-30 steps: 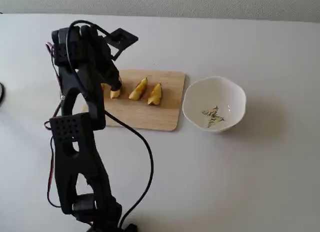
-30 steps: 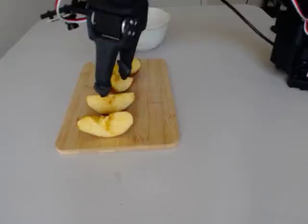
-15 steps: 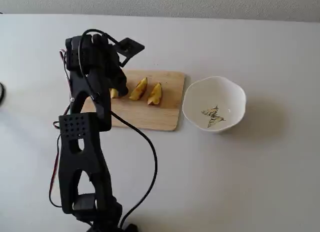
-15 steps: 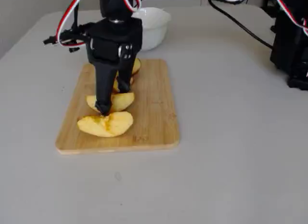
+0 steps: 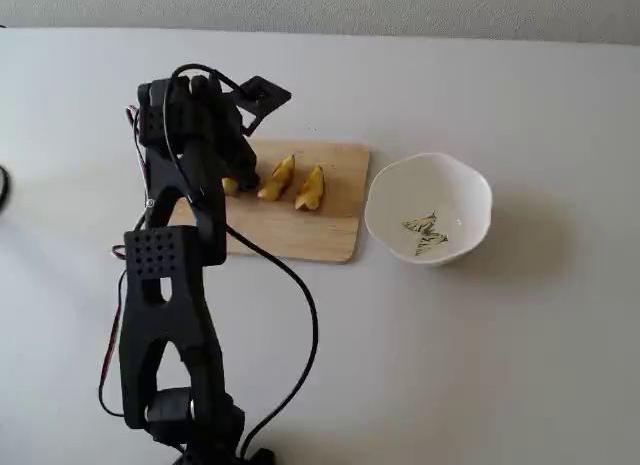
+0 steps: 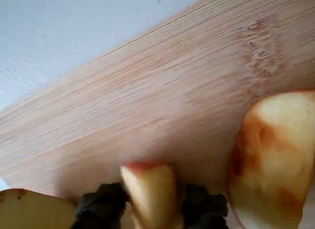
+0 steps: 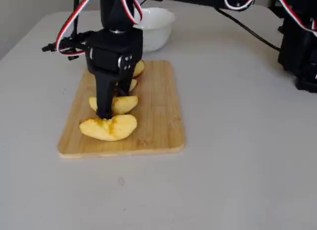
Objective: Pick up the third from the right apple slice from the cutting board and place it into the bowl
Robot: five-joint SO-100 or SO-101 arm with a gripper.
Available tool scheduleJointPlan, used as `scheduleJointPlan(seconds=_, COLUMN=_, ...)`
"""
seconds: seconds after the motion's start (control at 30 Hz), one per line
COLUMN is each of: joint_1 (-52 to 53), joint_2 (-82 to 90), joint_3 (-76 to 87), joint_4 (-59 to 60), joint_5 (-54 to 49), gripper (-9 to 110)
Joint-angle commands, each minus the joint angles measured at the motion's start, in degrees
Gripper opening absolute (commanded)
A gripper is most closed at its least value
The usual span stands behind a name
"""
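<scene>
Right now I see the gripper (image 7: 110,109) down on the board (image 7: 158,118), its two dark fingers straddling one apple slice (image 7: 121,104). From the wrist view, the slice (image 6: 150,192) sits between the fingertips (image 6: 101,207), pale flesh with a reddish tip pointing away from the camera. The fingers look close on either side of it, but I cannot tell whether they are actually pressing it or just bracketing it. The slice appears to lie on the wood.

From the low fixed view, I count four slices in a row along the board. The nearest one (image 7: 109,128) is broad and yellow, lying just in front of the gripper and touching or nearly touching the fingertip. The bracketed slice is next behind it. Two more (image 7: 137,68) sit beyond, mostly hidden by the gripper body.

From the high fixed view, the arm (image 5: 170,285) reaches up from the bottom left and covers the left part of the board (image 5: 330,235). Two slices (image 5: 310,188) lie clear to the right of the gripper (image 5: 238,180), and a bit of a third shows at the fingers.

The bowl (image 5: 475,200) stands just right of the board in this view, near it but apart, with a scribble mark (image 5: 425,233) on its inside bottom. In the low view the bowl (image 7: 161,27) is behind the board.
</scene>
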Motion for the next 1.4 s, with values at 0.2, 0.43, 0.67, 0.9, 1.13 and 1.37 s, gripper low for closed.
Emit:
scheduleJointPlan(seconds=0.2, joint_1=-0.5, joint_2=0.1, joint_3=-8.6, joint_4=0.1, joint_5=4.8, gripper=0)
scheduleJointPlan(seconds=0.43, joint_1=1.6, joint_2=8.7, joint_3=-14.8, joint_4=-0.4, joint_5=20.6, gripper=0)
scheduleJointPlan(seconds=0.67, joint_1=15.6, joint_2=17.5, joint_3=-21.5, joint_4=1.3, joint_5=42.5, gripper=0)
scheduleJointPlan(seconds=0.9, joint_1=31.8, joint_2=22.5, joint_3=-21.1, joint_4=3.3, joint_5=54.1, gripper=0)
scheduleJointPlan(seconds=1.13, joint_1=40.7, joint_2=19.0, joint_3=-21.5, joint_4=6.0, joint_5=55.5, gripper=0)
scheduleJointPlan(seconds=1.37, joint_1=43.1, joint_2=14.5, joint_3=-21.0, joint_4=8.3, joint_5=55.0, gripper=0)
